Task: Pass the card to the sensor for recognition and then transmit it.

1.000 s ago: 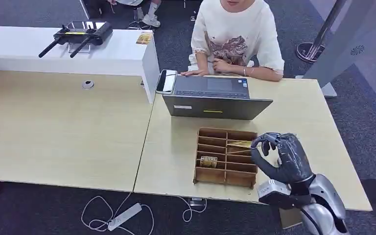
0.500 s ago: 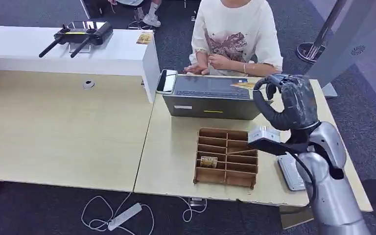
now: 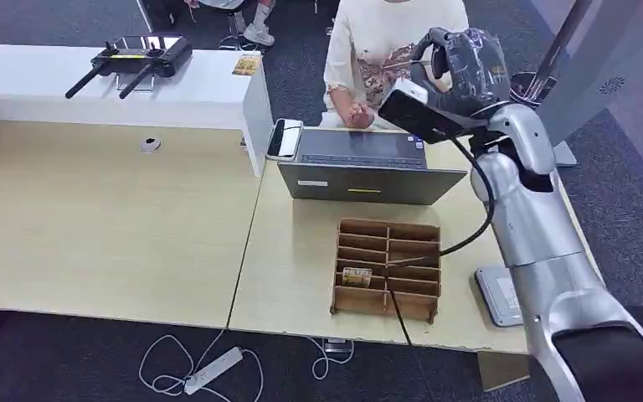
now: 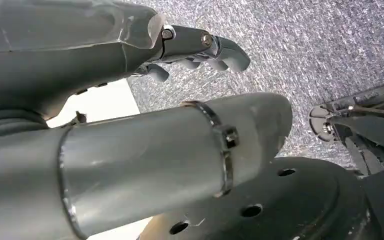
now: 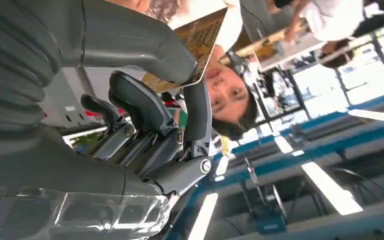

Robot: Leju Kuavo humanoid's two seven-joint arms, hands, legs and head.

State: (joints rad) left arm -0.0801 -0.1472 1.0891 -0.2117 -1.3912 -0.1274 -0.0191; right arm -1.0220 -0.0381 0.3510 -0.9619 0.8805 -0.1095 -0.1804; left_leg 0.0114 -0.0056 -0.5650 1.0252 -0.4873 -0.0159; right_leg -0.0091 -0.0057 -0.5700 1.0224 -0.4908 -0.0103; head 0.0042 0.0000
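My right hand (image 3: 460, 65) is raised high beyond the laptop, in front of the seated person's chest (image 3: 385, 50). It pinches a yellowish patterned card (image 5: 200, 40) between thumb and a finger, the other fingers (image 5: 145, 115) curled below it. The flat grey sensor (image 3: 499, 295) lies on the table near the right front edge, well below and behind the hand. The wooden card box (image 3: 388, 268) sits beside it with another card (image 3: 357, 276) in a slot. My left hand (image 4: 200, 42) hangs over grey carpet, holding nothing, fingers loosely apart.
An open laptop (image 3: 368, 163) stands between the box and the person, with a phone (image 3: 285, 138) at its left. The person's hand (image 3: 356, 113) rests at the laptop's far edge. A white counter (image 3: 109, 84) with a remote controller (image 3: 134, 59) is at the back left.
My right hand, already holding the card, has carried it up from above the wooden box, risen over the laptop and now reaches toward the person. The sensor, earlier hidden by the hand, is uncovered.
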